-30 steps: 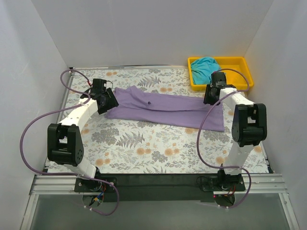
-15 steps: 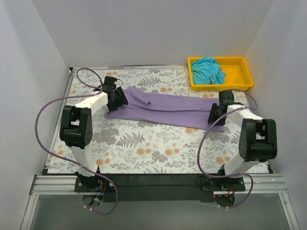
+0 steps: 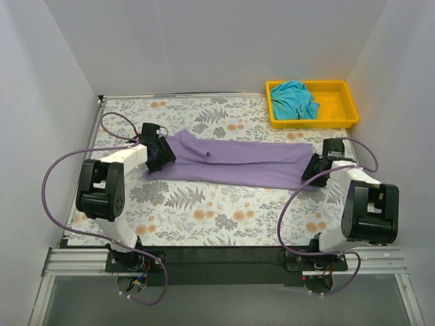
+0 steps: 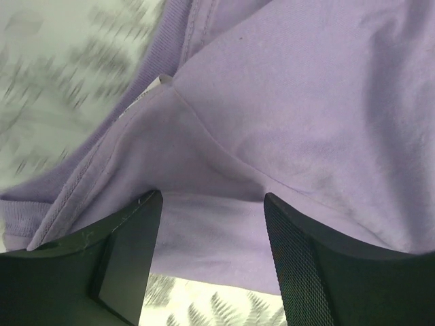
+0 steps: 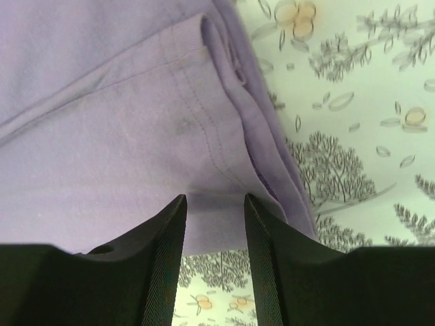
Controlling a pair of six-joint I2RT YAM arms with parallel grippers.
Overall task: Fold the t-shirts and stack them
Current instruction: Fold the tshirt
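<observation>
The lavender-purple t-shirt (image 3: 234, 160) lies as a long folded strip across the middle of the table. My left gripper (image 3: 158, 151) sits low at its left end, by the collar. Its jaws are apart, with purple cloth (image 4: 285, 115) lying between and beyond the fingertips (image 4: 212, 197). My right gripper (image 3: 316, 168) sits low at the strip's right end, by the stitched hem (image 5: 197, 129). Its jaws are also apart over the cloth edge (image 5: 215, 198). The teal-turquoise t-shirt (image 3: 293, 99) lies crumpled in the yellow tray.
The yellow tray (image 3: 340, 107) stands at the back right corner. The floral tablecloth (image 3: 217, 210) covers the table. White walls close in the left, back and right sides. Purple cables loop beside both arms.
Both grippers have moved toward the near side. The right one came down from beside the tray to the shirt's right end. The shirt is still a strip, now slightly closer to the near side.
</observation>
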